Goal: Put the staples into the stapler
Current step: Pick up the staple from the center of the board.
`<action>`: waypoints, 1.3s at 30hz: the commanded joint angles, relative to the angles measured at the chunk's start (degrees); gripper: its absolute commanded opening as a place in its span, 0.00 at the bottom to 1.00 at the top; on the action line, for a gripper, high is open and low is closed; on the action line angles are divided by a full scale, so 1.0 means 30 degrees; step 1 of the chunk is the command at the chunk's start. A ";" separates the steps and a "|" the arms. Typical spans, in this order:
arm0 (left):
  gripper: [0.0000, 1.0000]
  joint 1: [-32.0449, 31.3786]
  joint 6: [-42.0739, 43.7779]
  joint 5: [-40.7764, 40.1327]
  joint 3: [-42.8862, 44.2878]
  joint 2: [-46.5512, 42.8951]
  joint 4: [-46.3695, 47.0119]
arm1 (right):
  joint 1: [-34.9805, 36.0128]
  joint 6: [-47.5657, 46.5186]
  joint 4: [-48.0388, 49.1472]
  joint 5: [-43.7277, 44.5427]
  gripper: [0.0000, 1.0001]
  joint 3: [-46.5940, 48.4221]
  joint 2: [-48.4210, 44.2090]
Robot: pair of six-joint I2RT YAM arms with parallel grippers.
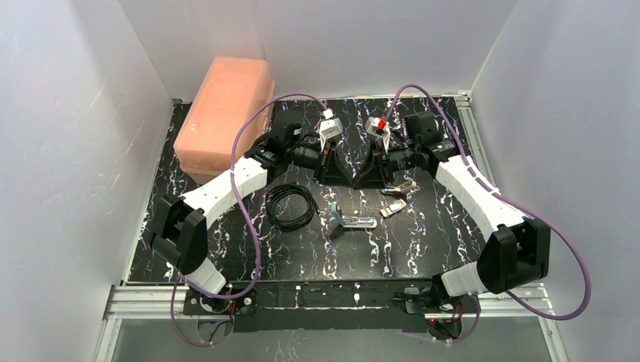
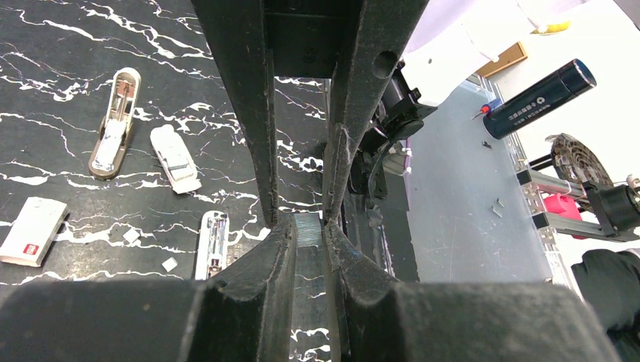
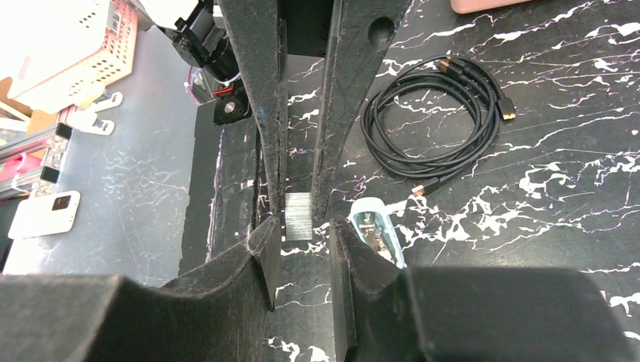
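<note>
**Staples up in the jaws, stapler not yet loaded**

You have the staples (image 3: 299, 215) off the bench (image 1: 423, 241). The short silvery strip hangs where the two arms meet tip to tip, at upper centre of the top view. The left jaws are closed on the strip, pinching its sides. The right jaws stand partly apart around its near end. In the right wrist view a sliver of bench shows between strip and finger, so I judge they are not gripping it.

The stapler (image 3: 375, 230) lies on the bench just right of the strip in the right wrist view. Its light-blue shell is open and metal shows inside, with no strip in it that I can see. So the pick-up looks done. You have yet to carry the strip over, line it up with the channel, slide it in and shut the stapler.

A coiled black cable (image 3: 434, 113) sits at upper right of that view, well apart from the stapler. A pink box (image 1: 225, 113) stands at upper left of the top view. At the left of the left wrist view lie a tan stapler (image 2: 113, 124) and a white box (image 2: 30, 230). Nothing lies between strip and stapler, but your right finger hides part of the stapler.
</note>
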 commanded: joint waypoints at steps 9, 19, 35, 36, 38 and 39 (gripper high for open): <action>0.00 -0.0051 0.0015 0.0233 -0.0028 -0.0965 0.0212 | -0.0089 0.0296 0.0569 -0.0787 0.32 -0.0105 -0.0357; 0.00 -0.0051 0.0070 0.0136 -0.0053 -0.0905 0.0209 | -0.0088 0.0387 0.0601 -0.0942 0.20 -0.0021 -0.0339; 0.00 -0.0051 0.0170 -0.0021 -0.0024 -0.0845 0.0208 | -0.0085 0.0910 0.1230 -0.1085 0.24 -0.0189 -0.0354; 0.00 -0.0051 0.0162 -0.0042 -0.0024 -0.0830 0.0208 | -0.0076 0.0940 0.1270 -0.1110 0.24 -0.0211 -0.0363; 0.00 -0.0051 0.0171 -0.0054 -0.0038 -0.0820 0.0208 | -0.0090 0.0944 0.1274 -0.1130 0.24 -0.0204 -0.0391; 0.00 -0.0051 0.0166 -0.0086 -0.0014 -0.0823 0.0208 | -0.0077 0.0930 0.1308 -0.1141 0.24 -0.0221 -0.0390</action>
